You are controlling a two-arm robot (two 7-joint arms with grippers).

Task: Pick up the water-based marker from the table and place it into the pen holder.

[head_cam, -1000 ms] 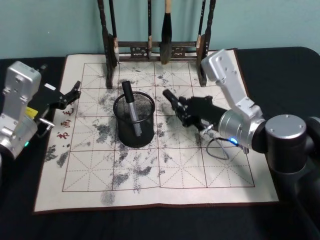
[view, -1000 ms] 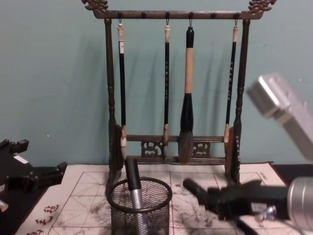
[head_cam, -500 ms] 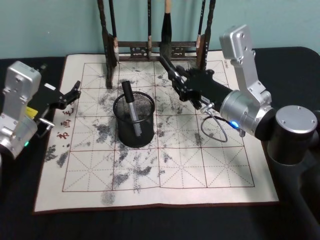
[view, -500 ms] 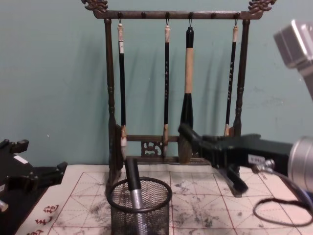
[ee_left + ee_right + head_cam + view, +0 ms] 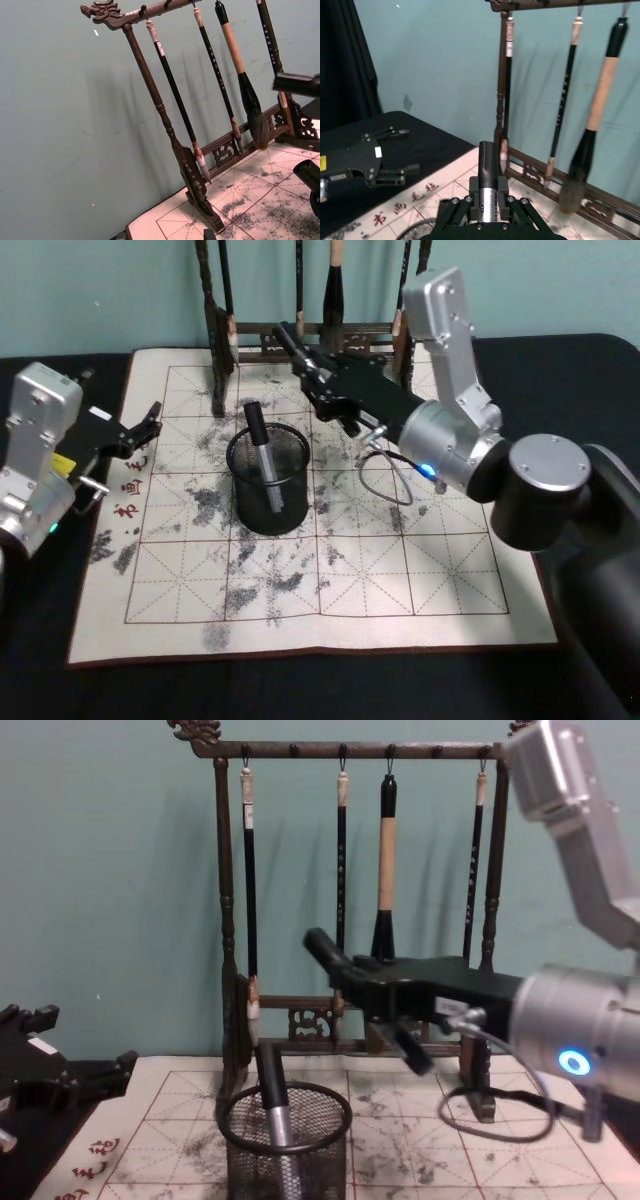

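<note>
In the head view, your right tool (image 5: 312,380) is clamped on the marker (image 5: 288,340). It holds it above the mat, beyond the pen holder (image 5: 250,508) and close to the brush rack (image 5: 214,335). Another marker (image 5: 262,462) already stands in the holder. Your left tool (image 5: 148,424) sits parked at the left of the worktop (image 5: 300,690), jaws apart.

In the chest view, the held marker is tilted, higher than the holder's rim and to its right.

In the right wrist view, the fingers (image 5: 503,192) pinch the silver barrel, black cap outward.

This looks like the carry. Next, bring the lower barrel end over the mouth, lower it in, then release.
</note>
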